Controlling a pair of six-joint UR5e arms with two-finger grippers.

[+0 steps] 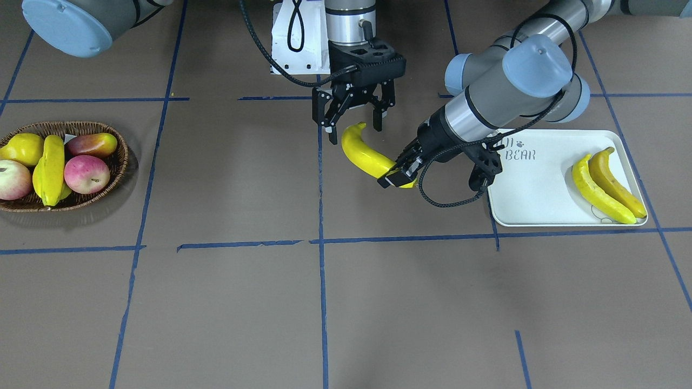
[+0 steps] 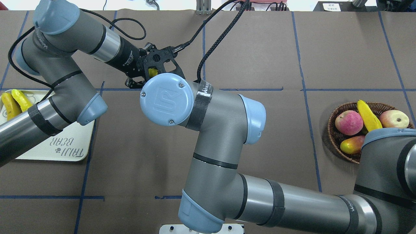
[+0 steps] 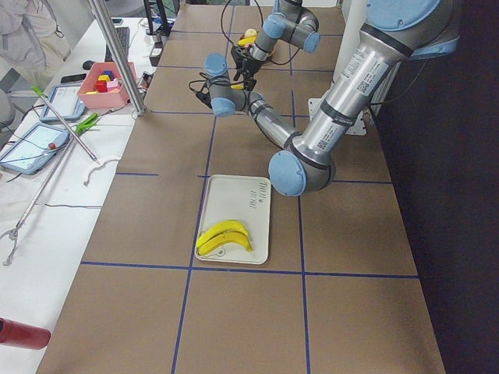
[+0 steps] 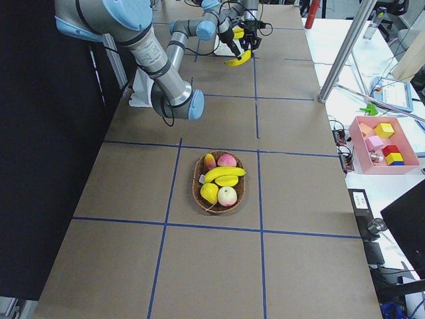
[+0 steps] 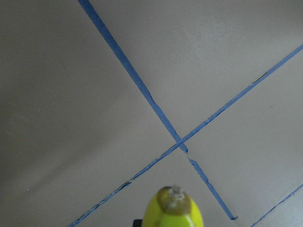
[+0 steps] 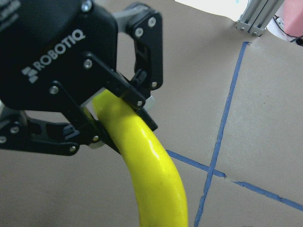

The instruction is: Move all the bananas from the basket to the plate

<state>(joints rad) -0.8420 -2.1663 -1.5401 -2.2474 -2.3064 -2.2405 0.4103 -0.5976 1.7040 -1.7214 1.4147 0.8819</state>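
One banana hangs above the table's middle, and my left gripper is shut on its lower end. My right gripper is open, its fingers on either side of the banana's upper tip without closing on it. The right wrist view shows the left gripper clamped on the banana. The left wrist view shows only the banana's stem tip. Two bananas lie on the plate. Two bananas lie in the basket.
The basket also holds two red apples, a yellow pear and a mango-like fruit. The right arm's wrist covers its gripper in the overhead view. Blue tape lines mark the brown table.
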